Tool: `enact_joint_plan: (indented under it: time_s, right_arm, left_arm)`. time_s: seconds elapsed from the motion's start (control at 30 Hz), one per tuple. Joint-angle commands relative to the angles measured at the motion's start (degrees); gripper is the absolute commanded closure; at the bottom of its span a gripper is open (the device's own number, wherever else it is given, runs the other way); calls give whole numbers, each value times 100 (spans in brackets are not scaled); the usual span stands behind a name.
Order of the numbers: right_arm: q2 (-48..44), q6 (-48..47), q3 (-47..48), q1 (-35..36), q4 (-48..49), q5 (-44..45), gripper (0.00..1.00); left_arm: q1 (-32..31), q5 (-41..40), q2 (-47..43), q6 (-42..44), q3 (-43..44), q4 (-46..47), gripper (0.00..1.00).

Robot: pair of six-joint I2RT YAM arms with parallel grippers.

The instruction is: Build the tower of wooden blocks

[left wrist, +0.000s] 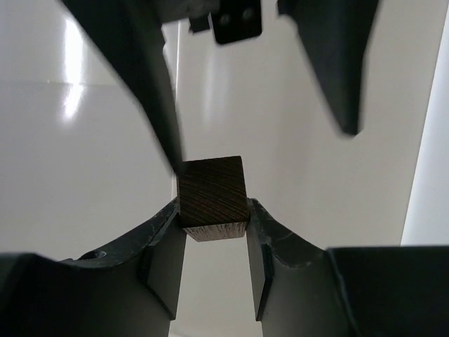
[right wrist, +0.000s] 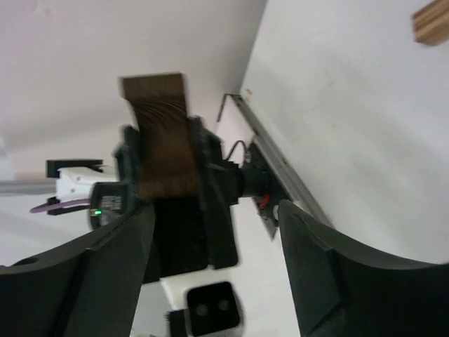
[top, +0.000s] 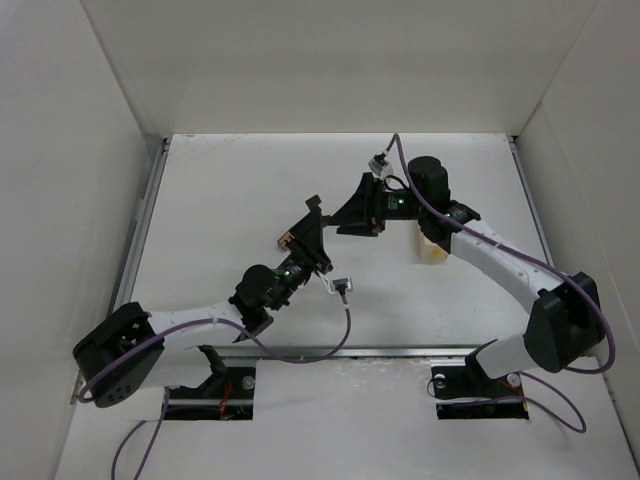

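My left gripper [left wrist: 212, 208] is shut on a small dark brown wood block [left wrist: 212, 196], held up off the white table. From above, that block [top: 313, 200] shows at the tip of the left gripper [top: 309, 212] near the table's middle. My right gripper [right wrist: 214, 210] stands open just in front of it, its fingers [left wrist: 151, 84] apart on either side with nothing between them. In the right wrist view the same block [right wrist: 158, 133] is blurred, clamped in the left gripper's dark fingers. From above, the right gripper [top: 340, 215] faces left. The wood block tower is out of view.
A pale cream box [top: 432, 250] stands on the table under the right forearm, partly hidden. A tan wooden piece [right wrist: 431, 21] lies on the table at the right wrist view's top corner. White walls enclose the table [top: 230, 200] on three sides.
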Motion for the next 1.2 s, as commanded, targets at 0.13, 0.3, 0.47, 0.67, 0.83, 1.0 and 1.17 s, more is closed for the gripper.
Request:
enact_joint_plan:
  time_s: [0.13,0.3,0.47,0.67,0.83,1.0,1.17]
  right_arm:
    - [-355,-1177,603,-251,-1939,1367,14]
    - [-478,-1318,656,-506,-2239,1713,13]
    - [-627,-1484,797,-682,-2819,2354,13]
    - [-1067,-1537,744,-963,-3003,2759,13]
    - [-1261,-1669,744,-1016,-3241,3039,12]
    - [-1480,-1731,692,-1130,-3460,3338,12]
    - [-1612,-1836,692,-1131,-3627,3523,12]
  left_arm:
    - [-60,-817,-1252,-1403,758,-3681,100]
    - [-60,-634,-1138,-2476,1565,-5752,100]
    - [-60,366,-446,-3057,2638,-8327,100]
    - [-60,1185,952,-3969,4349,-10657,100]
    - [-60,1863,2517,-5077,5750,-11539,100]
    - [-60,1513,2896,-5738,5771,-10872,100]
    - [-60,652,3580,-5862,5690,-10712,100]
